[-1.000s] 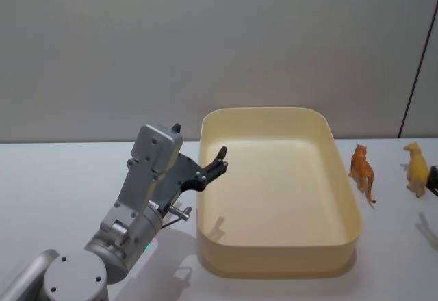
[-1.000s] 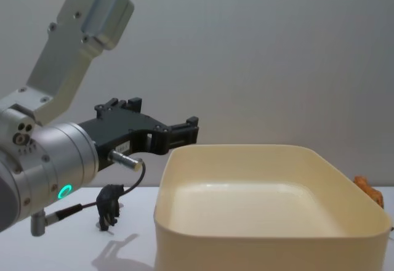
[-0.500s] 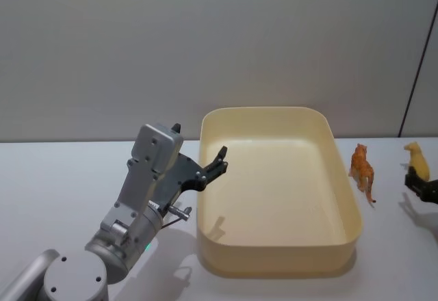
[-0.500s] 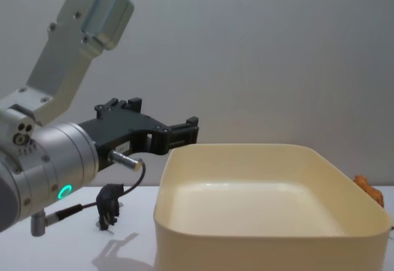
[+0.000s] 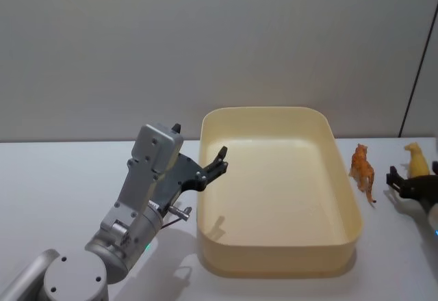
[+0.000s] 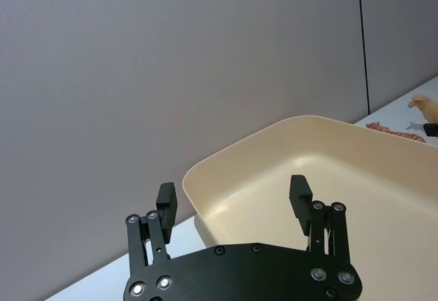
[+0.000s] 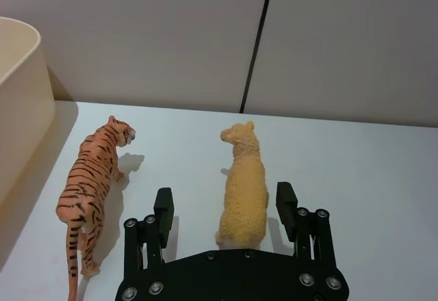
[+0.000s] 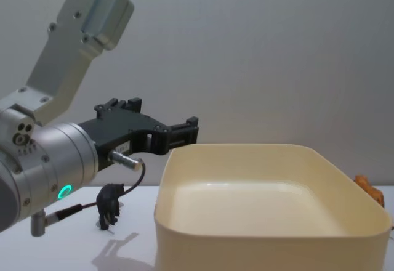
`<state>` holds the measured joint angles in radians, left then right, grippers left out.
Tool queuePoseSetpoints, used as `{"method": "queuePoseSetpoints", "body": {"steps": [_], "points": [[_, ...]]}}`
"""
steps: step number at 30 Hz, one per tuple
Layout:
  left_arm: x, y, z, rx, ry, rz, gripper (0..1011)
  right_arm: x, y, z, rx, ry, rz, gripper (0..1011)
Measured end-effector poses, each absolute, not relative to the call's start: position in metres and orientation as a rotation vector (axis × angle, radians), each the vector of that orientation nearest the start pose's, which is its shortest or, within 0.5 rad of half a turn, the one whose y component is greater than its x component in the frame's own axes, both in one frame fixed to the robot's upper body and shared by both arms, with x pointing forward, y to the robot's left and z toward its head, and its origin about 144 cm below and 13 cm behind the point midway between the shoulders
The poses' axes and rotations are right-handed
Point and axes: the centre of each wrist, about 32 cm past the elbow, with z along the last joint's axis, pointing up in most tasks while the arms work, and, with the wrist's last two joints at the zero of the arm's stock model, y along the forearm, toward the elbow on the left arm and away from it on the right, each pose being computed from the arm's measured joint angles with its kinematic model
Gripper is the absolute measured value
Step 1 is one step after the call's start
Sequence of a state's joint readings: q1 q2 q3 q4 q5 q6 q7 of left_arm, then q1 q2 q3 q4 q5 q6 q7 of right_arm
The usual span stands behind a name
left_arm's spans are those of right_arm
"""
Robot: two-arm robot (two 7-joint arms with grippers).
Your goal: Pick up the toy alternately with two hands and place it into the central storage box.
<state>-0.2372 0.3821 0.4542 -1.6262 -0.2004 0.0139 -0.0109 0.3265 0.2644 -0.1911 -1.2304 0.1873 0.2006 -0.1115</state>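
Toy between right gripper's spread fingers

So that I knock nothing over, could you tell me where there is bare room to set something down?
Free: the floor of the storage box and the table left of the left arm. Crowded: right of the box, with the tiger toy, the yellow woolly toy and the open right claw around it. The open left claw hangs at the box's left rim.

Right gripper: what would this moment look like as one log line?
right gripper open, straddling yellow toy | left gripper open beside storage box rim | tiger toy on table
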Motion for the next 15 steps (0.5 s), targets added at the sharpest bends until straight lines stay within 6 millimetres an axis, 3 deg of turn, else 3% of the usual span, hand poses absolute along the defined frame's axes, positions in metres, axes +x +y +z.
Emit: {"method": "queuePoseSetpoints", "body": {"steps": [15], "points": [[0.492, 0.198, 1.204, 0.061, -0.268, 1.124, 1001, 0.559, -0.270, 1.148, -0.329, 0.073, -1.581, 510]]}}
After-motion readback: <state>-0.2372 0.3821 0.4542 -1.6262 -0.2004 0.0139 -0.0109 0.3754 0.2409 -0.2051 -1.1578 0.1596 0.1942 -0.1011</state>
